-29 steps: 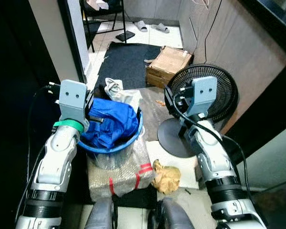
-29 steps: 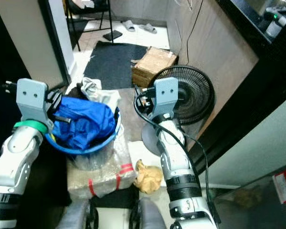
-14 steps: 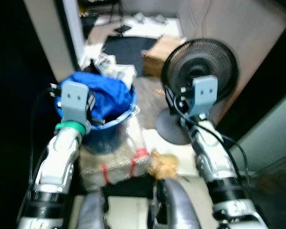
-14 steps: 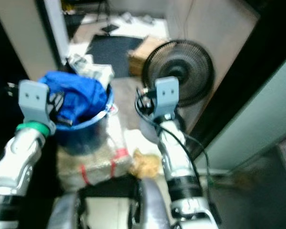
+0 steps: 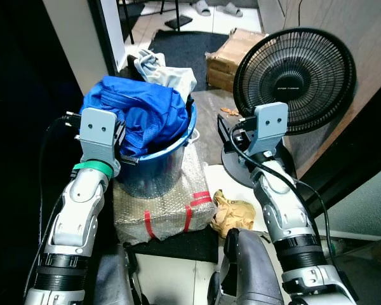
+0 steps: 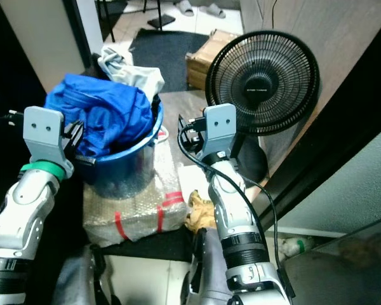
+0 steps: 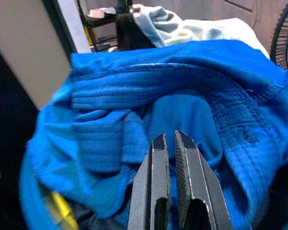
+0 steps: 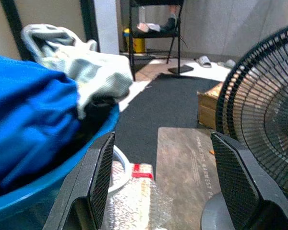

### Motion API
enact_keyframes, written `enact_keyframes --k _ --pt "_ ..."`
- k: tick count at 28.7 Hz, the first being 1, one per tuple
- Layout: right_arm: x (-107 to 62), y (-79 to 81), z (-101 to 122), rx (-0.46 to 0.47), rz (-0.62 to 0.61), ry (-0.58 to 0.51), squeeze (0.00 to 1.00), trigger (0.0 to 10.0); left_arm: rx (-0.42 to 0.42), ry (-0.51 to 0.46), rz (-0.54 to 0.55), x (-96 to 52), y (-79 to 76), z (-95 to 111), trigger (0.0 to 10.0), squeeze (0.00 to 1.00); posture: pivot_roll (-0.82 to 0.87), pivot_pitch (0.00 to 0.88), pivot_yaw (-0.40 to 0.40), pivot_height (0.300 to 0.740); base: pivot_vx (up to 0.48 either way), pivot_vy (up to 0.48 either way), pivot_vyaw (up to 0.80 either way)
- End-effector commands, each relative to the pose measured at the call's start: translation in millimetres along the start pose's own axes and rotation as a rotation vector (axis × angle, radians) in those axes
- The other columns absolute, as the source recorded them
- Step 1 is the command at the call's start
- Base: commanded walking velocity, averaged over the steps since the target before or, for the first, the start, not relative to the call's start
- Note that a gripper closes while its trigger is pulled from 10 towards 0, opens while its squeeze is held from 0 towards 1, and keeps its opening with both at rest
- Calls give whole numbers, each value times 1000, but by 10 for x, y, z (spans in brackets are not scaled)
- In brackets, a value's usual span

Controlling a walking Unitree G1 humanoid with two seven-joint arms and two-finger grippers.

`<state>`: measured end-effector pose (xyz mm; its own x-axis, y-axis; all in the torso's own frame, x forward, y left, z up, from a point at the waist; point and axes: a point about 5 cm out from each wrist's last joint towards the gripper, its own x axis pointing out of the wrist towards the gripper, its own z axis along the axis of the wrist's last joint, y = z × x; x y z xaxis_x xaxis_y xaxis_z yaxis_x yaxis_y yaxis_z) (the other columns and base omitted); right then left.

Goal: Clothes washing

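- You had a blue bucket [image 5: 153, 171] in front of you, and it was piled high with clothes.
- A big blue cloth [image 5: 140, 114] sat on top of the pile. A pale grey cloth [image 5: 166, 70] lay behind it, at the far side of the bucket.
- The bucket stood on a box wrapped in bubble wrap with red tape [image 5: 162, 213].
- Your left gripper [image 7: 169, 143] was up at the near left side of the bucket. Its two black fingers were pressed close together, with just a thin gap, and they held nothing. The tips were right over the blue cloth, but you could not tell if they touched it.
- Your right gripper [image 8: 161, 187] was held up to the right of the bucket, in front of the fan. Its fingers were spread wide apart, and nothing was between them.
- A black fan [image 5: 295, 79] stood on the floor just right of the bucket.
- A crumpled brown paper [image 5: 233, 213] lay on the floor beside the wrapped box.
- A cardboard box [image 5: 232, 54] sat behind the fan, near a dark mat [image 5: 184, 47].
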<state>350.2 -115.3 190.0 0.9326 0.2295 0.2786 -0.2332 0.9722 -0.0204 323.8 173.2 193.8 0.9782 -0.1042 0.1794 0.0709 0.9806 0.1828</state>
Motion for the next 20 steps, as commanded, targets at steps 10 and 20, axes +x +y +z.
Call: enact_keyframes --k 10,20 --pt "237 207 472 75 149 -155 0 10000 -23 6 40 35 56 43 10000 0 21 101 5 440 0 0 0" --pt "557 705 377 -33 395 -40 0 10000 -46 -14 117 63 189 147 10000 0 68 119 -47 440 0 0 0"
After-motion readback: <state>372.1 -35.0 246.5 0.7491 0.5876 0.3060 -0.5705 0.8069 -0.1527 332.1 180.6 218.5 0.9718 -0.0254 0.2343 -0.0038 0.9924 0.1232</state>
